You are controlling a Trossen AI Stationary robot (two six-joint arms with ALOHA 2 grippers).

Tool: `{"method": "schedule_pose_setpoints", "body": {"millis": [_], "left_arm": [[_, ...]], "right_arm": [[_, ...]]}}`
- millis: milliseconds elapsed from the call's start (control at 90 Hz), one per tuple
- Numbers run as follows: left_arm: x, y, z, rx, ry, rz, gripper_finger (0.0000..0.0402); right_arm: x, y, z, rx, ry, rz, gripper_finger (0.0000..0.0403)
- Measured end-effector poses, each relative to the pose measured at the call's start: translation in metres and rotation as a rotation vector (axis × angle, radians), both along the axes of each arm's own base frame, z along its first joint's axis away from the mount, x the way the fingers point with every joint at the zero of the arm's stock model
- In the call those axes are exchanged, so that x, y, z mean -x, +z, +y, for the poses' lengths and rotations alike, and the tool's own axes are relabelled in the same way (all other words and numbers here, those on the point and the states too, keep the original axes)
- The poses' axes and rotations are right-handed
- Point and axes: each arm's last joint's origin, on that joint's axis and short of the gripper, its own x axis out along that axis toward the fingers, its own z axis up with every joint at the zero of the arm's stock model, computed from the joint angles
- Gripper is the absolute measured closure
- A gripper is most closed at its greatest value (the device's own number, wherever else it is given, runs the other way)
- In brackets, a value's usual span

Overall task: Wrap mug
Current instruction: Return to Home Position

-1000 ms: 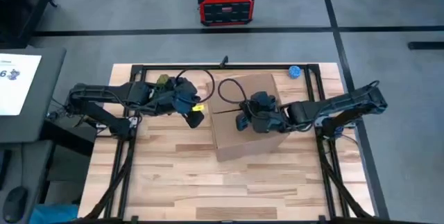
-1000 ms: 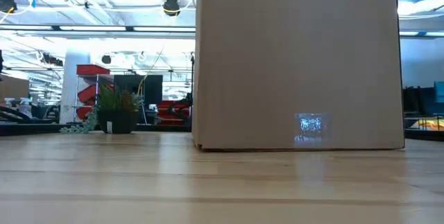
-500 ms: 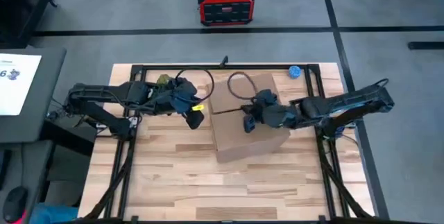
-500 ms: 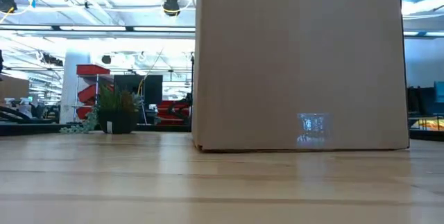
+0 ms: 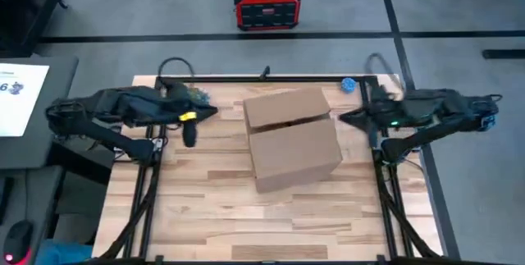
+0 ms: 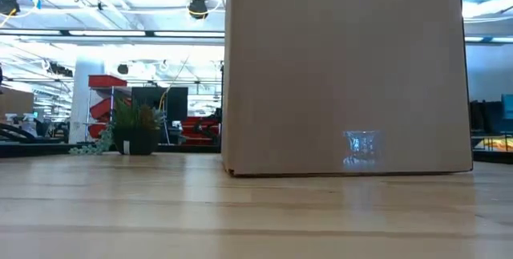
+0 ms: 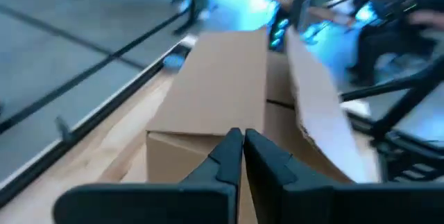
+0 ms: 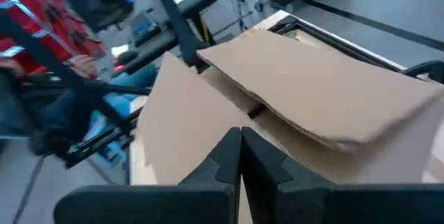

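Observation:
A brown cardboard box point(image 5: 291, 138) stands on the middle of the table and fills much of the low view point(image 6: 345, 70). Its top flaps lie folded over. The far flap point(image 8: 326, 92) sits a little raised, leaving a dark gap. The mug is hidden. My left gripper point(image 5: 215, 114) is shut, hanging left of the box and clear of it; in its wrist view point(image 7: 243, 139) the fingers point at the box. My right gripper point(image 5: 343, 119) is shut, just off the box's right side point(image 8: 241, 135).
A small blue roll point(image 5: 348, 85) lies at the table's far right corner. Black frame rails point(image 5: 246, 77) run along the table's far edge and sides. A red device point(image 5: 266, 4) stands on the floor beyond. A potted plant point(image 6: 132, 127) shows on the far left of the table.
My right gripper has drawn back from over the box top toward the table's right edge. My left gripper has pulled away from the box toward the left edge. The box has stayed in place with its flaps folded over.

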Motion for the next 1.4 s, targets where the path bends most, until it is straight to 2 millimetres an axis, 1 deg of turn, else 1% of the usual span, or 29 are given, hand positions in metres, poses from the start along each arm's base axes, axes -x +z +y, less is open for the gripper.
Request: {"method": "schedule_pose_setpoints", "body": {"millis": [111,200,278,344,456,578,756,856,944,1000,1078,1200,1289,1344,1400], "left_arm": [[0.013,-0.026,0.001,0.042,-0.020,-0.060,0.0402],[0.019,-0.048,0.001,0.072,-0.040,-0.138,0.0402],[0.020,-0.065,0.001,0.096,-0.063,-0.228,0.0402],[0.019,-0.080,0.000,0.108,-0.077,-0.299,0.0402],[0.016,-0.105,0.002,0.123,-0.077,-0.377,0.0402],[0.012,-0.136,0.005,0.148,-0.047,-0.427,0.0402],[0.010,-0.176,0.010,0.196,-0.024,-0.492,0.0402],[0.012,-0.196,0.011,0.210,-0.025,-0.498,0.0402],[0.015,-0.210,0.011,0.207,-0.029,-0.516,0.0402],[0.017,-0.218,0.011,0.208,-0.029,-0.520,0.0402],[0.019,-0.229,0.011,0.210,-0.028,-0.507,0.0402],[0.024,-0.242,0.011,0.197,-0.038,-0.519,0.0402],[0.027,-0.251,0.011,0.174,-0.039,-0.508,0.0402],[0.028,-0.251,0.011,0.154,-0.052,-0.519,0.0402],[0.028,-0.253,0.010,0.136,-0.073,-0.492,0.0402]], "right_arm": [[0.030,-0.012,-0.006,-0.030,0.033,-0.059,0.0403],[0.051,-0.028,-0.010,-0.075,0.042,-0.102,0.0403],[0.063,-0.045,-0.013,-0.126,0.052,-0.150,0.0403],[0.067,-0.064,-0.013,-0.154,0.075,-0.177,0.0403],[0.065,-0.096,-0.011,-0.183,0.108,-0.238,0.0403],[0.057,-0.130,-0.009,-0.184,0.134,-0.302,0.0403],[0.050,-0.169,-0.007,-0.197,0.146,-0.380,0.0403],[0.042,-0.181,-0.004,-0.197,0.168,-0.375,0.0403],[0.036,-0.191,-0.003,-0.200,0.182,-0.384,0.0403],[0.033,-0.201,-0.002,-0.202,0.189,-0.355,0.0403],[0.029,-0.210,0.000,-0.205,0.211,-0.346,0.0403],[0.023,-0.230,0.002,-0.193,0.226,-0.303,0.0403],[0.019,-0.240,0.003,-0.193,0.227,-0.321,0.0403],[0.017,-0.246,0.003,-0.196,0.230,-0.348,0.0403],[0.016,-0.248,0.003,-0.193,0.231,-0.361,0.0403]]}}
